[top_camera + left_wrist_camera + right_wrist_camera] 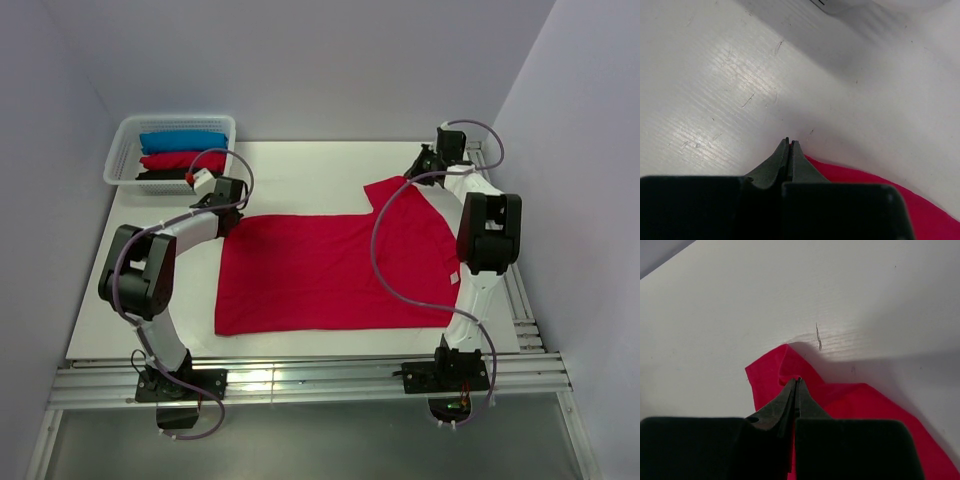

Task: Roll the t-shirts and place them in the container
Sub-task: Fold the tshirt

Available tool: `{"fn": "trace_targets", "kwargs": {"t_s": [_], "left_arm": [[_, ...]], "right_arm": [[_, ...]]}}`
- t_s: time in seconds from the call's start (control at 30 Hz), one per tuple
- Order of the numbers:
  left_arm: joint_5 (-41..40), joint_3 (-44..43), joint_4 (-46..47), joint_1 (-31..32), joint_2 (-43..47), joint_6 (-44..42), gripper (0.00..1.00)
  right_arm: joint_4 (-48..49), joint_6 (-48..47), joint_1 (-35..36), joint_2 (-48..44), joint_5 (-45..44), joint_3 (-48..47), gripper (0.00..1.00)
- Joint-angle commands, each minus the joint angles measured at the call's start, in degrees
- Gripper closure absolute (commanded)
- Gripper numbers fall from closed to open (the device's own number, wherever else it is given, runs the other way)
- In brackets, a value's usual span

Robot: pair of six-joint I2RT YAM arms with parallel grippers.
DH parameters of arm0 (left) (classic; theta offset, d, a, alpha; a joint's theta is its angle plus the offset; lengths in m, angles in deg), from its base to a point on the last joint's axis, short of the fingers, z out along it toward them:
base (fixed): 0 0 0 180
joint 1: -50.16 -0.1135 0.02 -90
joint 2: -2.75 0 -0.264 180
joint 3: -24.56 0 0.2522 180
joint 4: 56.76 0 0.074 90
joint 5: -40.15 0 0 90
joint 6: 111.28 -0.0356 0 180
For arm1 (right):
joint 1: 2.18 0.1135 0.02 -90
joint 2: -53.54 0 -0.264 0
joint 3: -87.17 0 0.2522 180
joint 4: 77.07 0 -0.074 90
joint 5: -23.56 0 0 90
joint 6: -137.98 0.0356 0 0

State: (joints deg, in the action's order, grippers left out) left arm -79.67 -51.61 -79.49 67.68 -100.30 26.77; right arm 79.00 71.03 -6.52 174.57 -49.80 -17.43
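Observation:
A crimson-red t-shirt (330, 270) lies spread flat on the white table (300, 170), with its pale neck label (453, 277) at the right. My left gripper (233, 220) is at the shirt's far left corner. In the left wrist view it (789, 143) is shut, with a sliver of the red cloth (890, 187) pinched between the tips. My right gripper (411, 178) is at the far right sleeve. In the right wrist view it (797, 380) is shut on a raised fold of the red sleeve (770, 375).
A white lattice basket (122, 150) stands at the far left corner and holds rolled blue (182, 141), red (180, 160) and black (160, 175) shirts. Grey walls close the back and both sides. A metal rail (300, 380) runs along the near edge.

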Motion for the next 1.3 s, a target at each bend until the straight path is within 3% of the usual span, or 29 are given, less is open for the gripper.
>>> {"fn": "trace_targets", "kwargs": {"t_s": [0.0,0.53,1.27], "left_arm": [[-2.52,0.71,-1.14,0.24,2.15,1.87,1.0],[-1.82,10.38,12.48,0.68,9.7,-1.82,1.0],[-3.93,14.16,12.58,1.99,15.07,-1.56,1.0]], "right_arm": [[2.88,1.65,0.12,-6.33,0.5,2.6,1.0],[3.67,5.43,-0.23,-18.11,-3.2,16.66,1.0],[3.06,7.27,-3.13,-30.76,-1.7,25.1,1.0]]}}
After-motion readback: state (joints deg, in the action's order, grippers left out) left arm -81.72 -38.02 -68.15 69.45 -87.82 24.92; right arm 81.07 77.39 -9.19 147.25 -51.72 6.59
